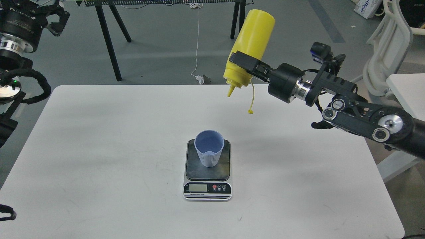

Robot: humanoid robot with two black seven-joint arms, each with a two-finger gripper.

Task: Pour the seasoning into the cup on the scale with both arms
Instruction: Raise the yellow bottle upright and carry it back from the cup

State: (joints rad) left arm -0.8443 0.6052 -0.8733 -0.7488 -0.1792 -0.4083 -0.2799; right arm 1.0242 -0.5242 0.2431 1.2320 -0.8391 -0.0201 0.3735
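Note:
The light-blue cup (209, 147) stands upright on the dark plate of the scale (208, 169) in the middle of the white table. My right gripper (244, 64) is shut on the yellow seasoning bottle (251, 43), held upside down and tilted, high above the table's far edge, up and to the right of the cup. Its nozzle (230, 92) points down-left and the tethered tip cap (250, 111) dangles below. My left arm (20, 23) is at the top left, far from the cup; its gripper (54, 18) is dark and its fingers cannot be told apart.
The white table (99, 149) carries only the scale and cup. Black trestle legs (109, 43) stand behind it. A white chair (388, 49) and another table edge (408, 96) are at the right.

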